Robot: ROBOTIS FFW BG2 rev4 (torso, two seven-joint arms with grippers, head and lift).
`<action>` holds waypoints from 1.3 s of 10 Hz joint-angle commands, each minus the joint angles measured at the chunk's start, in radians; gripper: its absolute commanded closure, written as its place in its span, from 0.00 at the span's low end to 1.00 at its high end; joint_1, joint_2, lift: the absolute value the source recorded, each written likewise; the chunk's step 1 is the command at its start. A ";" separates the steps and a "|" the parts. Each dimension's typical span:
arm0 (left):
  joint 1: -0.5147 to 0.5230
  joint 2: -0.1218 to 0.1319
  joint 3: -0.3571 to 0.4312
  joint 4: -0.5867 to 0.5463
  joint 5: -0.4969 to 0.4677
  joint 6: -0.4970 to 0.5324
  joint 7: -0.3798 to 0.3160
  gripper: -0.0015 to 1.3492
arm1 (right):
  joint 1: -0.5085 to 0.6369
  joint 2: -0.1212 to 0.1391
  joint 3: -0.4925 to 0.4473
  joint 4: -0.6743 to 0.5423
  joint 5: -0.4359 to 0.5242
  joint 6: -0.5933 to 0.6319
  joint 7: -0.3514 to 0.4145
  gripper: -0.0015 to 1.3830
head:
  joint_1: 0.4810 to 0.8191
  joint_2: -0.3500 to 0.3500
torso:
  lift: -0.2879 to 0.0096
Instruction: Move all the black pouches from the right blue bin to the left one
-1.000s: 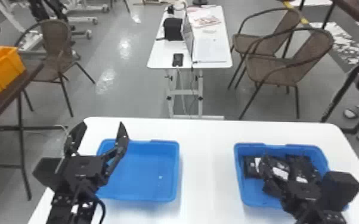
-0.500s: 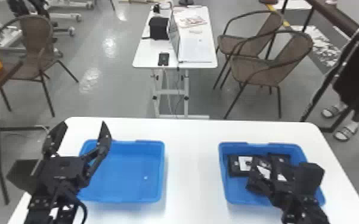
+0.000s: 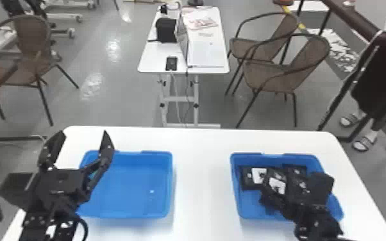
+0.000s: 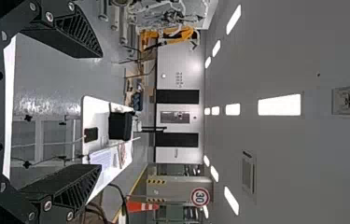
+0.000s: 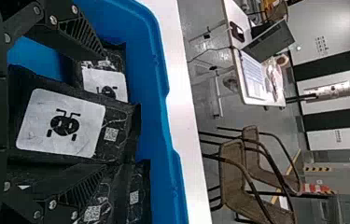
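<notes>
Apparently, the right end effector (image 3: 288, 189) has a pouch (image 5: 63, 123) between its fingers.

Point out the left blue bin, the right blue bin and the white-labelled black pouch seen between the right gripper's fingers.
Left blue bin (image 3: 128, 189): head view, on its bare floor.
Right blue bin (image 3: 249, 205): head view, on its bare floor.
White-labelled black pouch (image 5: 83, 125): right wrist view, on its label.
</notes>
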 commanded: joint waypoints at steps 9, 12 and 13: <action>0.020 -0.015 0.020 0.003 0.006 -0.011 -0.002 0.15 | -0.125 -0.012 -0.011 0.212 -0.010 0.093 0.018 0.72 | 0.63 0.49 | 0.97; 0.018 -0.016 0.019 0.009 0.006 -0.020 -0.002 0.15 | -0.059 0.000 -0.020 0.131 -0.102 0.057 0.006 0.87 | 0.63 0.49 | 0.97; 0.015 -0.018 0.017 0.009 0.006 -0.020 -0.002 0.15 | -0.017 0.002 -0.017 0.037 -0.145 0.071 0.006 0.87 | 0.63 0.49 | 0.97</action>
